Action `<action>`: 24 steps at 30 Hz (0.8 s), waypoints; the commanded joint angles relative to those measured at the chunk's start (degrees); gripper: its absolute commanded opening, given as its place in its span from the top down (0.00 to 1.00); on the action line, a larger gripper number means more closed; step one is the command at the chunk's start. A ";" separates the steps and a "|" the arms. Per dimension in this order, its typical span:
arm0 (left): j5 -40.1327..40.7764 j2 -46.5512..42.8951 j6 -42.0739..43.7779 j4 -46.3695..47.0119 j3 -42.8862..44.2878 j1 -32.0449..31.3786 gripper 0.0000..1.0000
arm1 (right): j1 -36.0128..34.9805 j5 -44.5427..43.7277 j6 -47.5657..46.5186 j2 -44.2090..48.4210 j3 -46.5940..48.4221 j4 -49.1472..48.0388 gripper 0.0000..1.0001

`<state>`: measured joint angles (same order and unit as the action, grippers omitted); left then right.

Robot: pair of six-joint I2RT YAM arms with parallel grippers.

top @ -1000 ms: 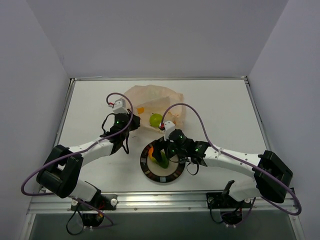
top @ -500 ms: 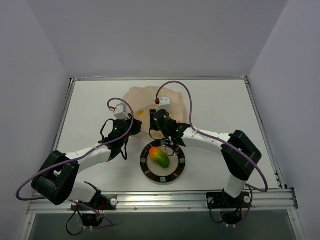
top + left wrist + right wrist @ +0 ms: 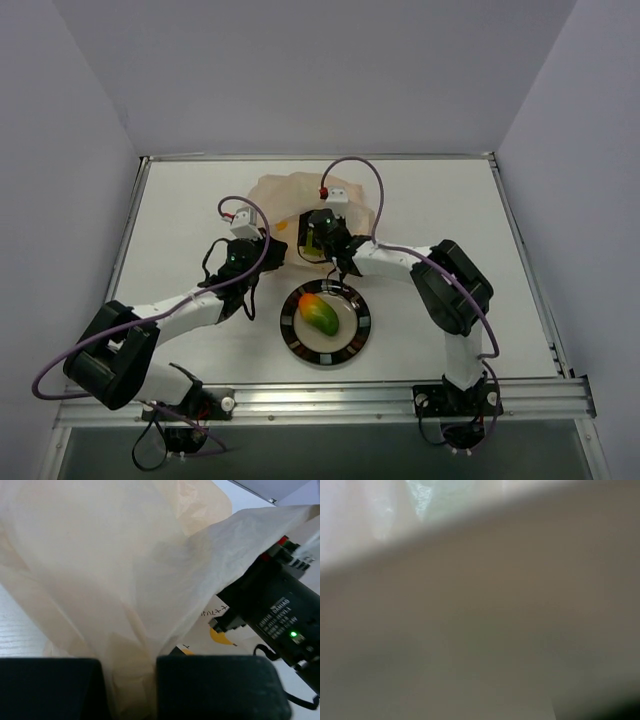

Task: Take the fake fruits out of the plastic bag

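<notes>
The peach plastic bag (image 3: pixel 290 192) lies at the back of the table, its mouth towards the plate. My left gripper (image 3: pixel 266 252) is shut on the bag's near edge; the left wrist view shows the film (image 3: pixel 115 570) pinched between my dark fingers (image 3: pixel 220 687). My right gripper (image 3: pixel 318 238) is in the bag's mouth, its jaws hidden. A light-green fruit (image 3: pixel 309 235) shows right beside it. The right wrist view is a close blur with a pale green patch (image 3: pixel 422 492) at the top. The mango-shaped fruit (image 3: pixel 320 315) lies on the dark-rimmed plate (image 3: pixel 362 318). The third fruit is hidden.
The plate sits just in front of the bag, between the two arms. The right arm's black wrist (image 3: pixel 272 612) with its green light fills the right of the left wrist view, close to my left gripper. Purple cables loop over both arms.
My right gripper left the mango on the plate and moved back into the bag's mouth. The left gripper stayed shut on the bag's edge, barely moving.
</notes>
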<state>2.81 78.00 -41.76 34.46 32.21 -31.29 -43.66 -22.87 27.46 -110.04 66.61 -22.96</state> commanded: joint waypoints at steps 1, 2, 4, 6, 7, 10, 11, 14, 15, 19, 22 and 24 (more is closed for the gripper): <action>0.00 -0.21 0.80 2.98 1.37 -0.18 0.98 | 0.94 2.30 0.14 -3.33 3.08 -1.82 0.11; 0.09 -0.13 0.97 2.90 1.37 -0.09 0.98 | 1.03 3.35 -0.30 -3.78 4.48 -1.82 0.12; 0.18 -0.13 0.98 2.81 1.46 -0.09 0.98 | 1.03 4.77 -1.09 -4.48 5.54 -1.65 0.13; 0.27 0.05 0.98 2.81 1.54 -0.09 0.98 | 1.12 5.03 -1.18 -4.57 6.43 -1.04 0.12; 0.18 0.22 0.98 2.72 1.54 -0.09 0.97 | 1.12 5.03 -1.18 -4.66 6.78 -0.69 0.11; 0.09 0.31 0.89 2.98 1.54 -0.09 0.98 | 1.30 6.25 -1.18 -4.83 7.22 0.11 0.16; 0.09 0.40 0.89 2.98 1.54 -0.09 0.98 | 1.30 6.70 -1.18 -4.66 7.22 0.20 0.21; 0.70 0.31 0.98 3.07 1.28 -0.09 0.98 | 0.95 6.88 -1.36 -2.56 6.25 0.37 0.44; 0.79 0.31 1.15 2.90 1.37 -0.09 0.98 | 0.68 6.88 -1.71 -1.59 5.73 0.81 0.51; 0.97 0.23 1.15 2.90 1.19 -0.09 0.98 | -0.28 6.00 -3.47 6.21 3.45 1.52 0.58; 0.80 0.75 0.89 3.42 1.28 -0.09 0.98 | -0.90 6.44 -3.30 10.53 0.73 1.60 0.59; 0.79 1.19 0.80 3.42 1.28 -0.09 0.98 | -1.34 5.83 -2.94 11.51 -0.25 2.21 0.54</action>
<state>3.01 78.87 -41.63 34.83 32.21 -31.29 -44.10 -16.10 25.23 -103.37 67.59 -21.15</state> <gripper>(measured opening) 0.026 0.438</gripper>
